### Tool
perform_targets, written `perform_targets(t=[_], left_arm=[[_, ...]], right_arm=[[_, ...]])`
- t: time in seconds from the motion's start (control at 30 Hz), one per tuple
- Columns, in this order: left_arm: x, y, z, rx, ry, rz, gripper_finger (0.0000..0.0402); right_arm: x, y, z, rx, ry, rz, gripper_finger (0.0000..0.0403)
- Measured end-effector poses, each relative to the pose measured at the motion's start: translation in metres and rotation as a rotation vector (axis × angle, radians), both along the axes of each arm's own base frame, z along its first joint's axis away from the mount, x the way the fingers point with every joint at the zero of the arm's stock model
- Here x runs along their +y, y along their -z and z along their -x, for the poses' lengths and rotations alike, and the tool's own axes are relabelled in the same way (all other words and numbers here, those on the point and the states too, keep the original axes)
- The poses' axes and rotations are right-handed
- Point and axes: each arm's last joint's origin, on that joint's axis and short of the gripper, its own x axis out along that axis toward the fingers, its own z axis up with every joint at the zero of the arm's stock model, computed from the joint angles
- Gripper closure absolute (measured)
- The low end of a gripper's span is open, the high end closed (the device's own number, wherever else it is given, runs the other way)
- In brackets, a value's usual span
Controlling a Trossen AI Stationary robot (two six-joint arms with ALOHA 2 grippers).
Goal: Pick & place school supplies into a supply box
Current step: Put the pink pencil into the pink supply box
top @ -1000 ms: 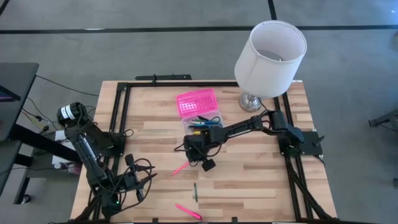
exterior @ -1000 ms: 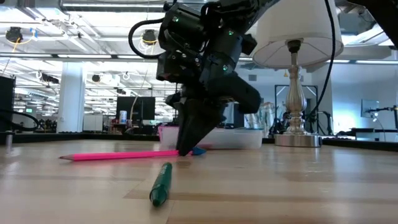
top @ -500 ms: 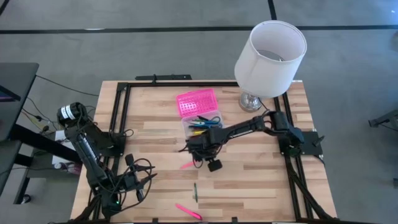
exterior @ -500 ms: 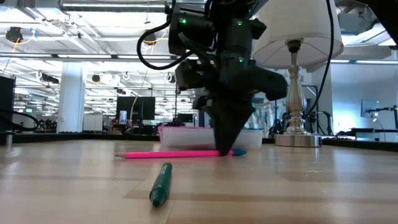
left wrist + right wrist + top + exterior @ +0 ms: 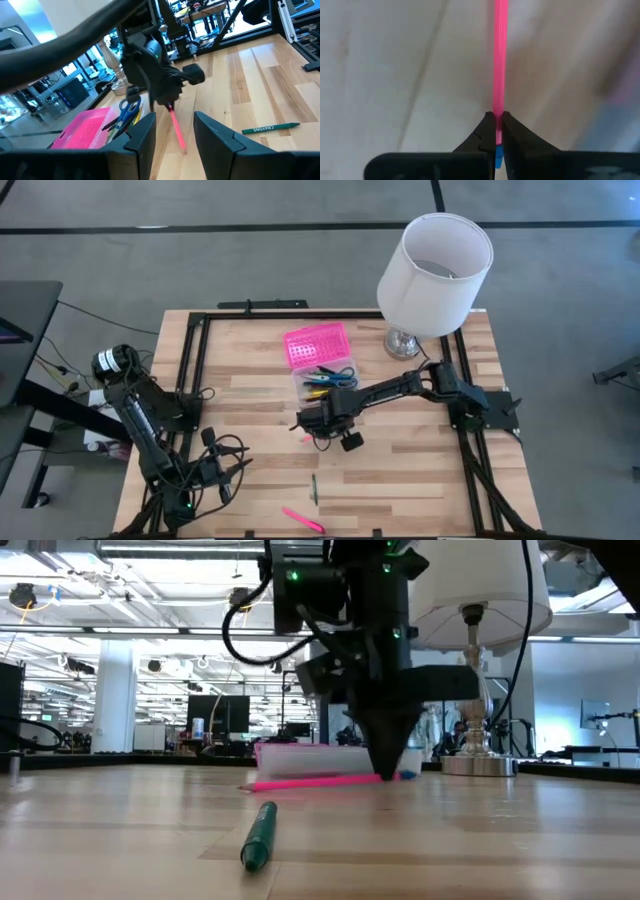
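now my right gripper [image 5: 495, 131] is clamped on one end of the pink pencil [image 5: 310, 781], just near of the supply box [image 5: 322, 383]; its long axis trails left. left gripper [image 5: 172, 132] waits parted, near-left.

Two pink pens [image 5: 303, 439] [image 5: 302, 520], one green crayon [image 5: 314, 487], one box [image 5: 325, 380], one pink lid [image 5: 318, 345], one lamp [image 5: 433, 265], two arms.
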Motion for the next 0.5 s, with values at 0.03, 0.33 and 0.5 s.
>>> perform_targets(t=[0.03, 0.33, 0.5], left_arm=[[0.000, 0.000, 0.000, 0.000, 0.000, 0.000, 0.0274], [0.000, 0.000, 0.000, 0.006, 0.004, 0.003, 0.0274], [0.000, 0.000, 0.000, 0.006, 0.004, 0.003, 0.0274]], right_arm=[[-0.001, -0.003, -0.001, -0.003, 0.002, 0.012, 0.0402], [-0.007, -0.018, -0.004, -0.001, 0.022, 0.025, 0.0402], [-0.011, -0.029, -0.005, 0.004, 0.028, 0.058, 0.0402]])
